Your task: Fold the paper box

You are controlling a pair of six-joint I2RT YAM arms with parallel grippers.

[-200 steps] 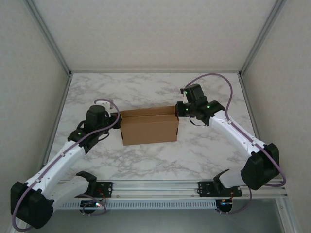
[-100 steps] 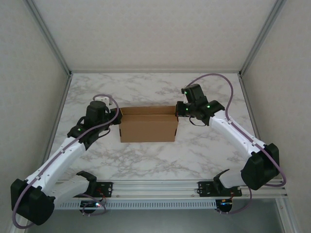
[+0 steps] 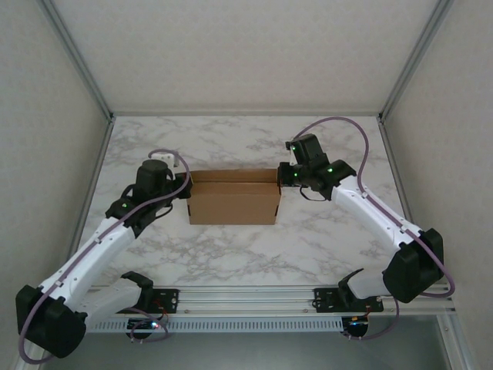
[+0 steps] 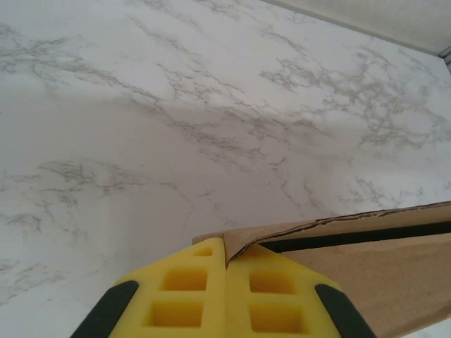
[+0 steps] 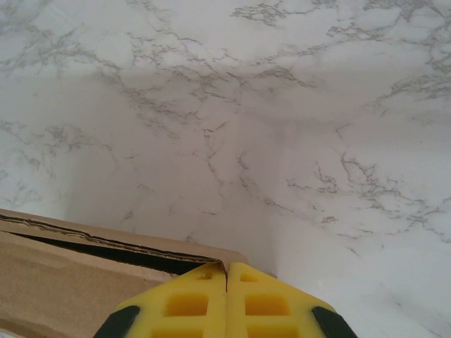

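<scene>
At centre frame the box [image 3: 233, 206] is held above the table [image 3: 231, 139]. The left gripper [image 4: 225, 248] and right gripper [image 5: 227, 269] each pinch an end wall, jaws closed tight.

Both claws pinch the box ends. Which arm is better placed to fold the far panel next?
Right, slightly, probably. Both claws are shut on the paper box, but the right claw pinches its far right corner beside that panel; the left claw holds the left end a little nearer.
</scene>
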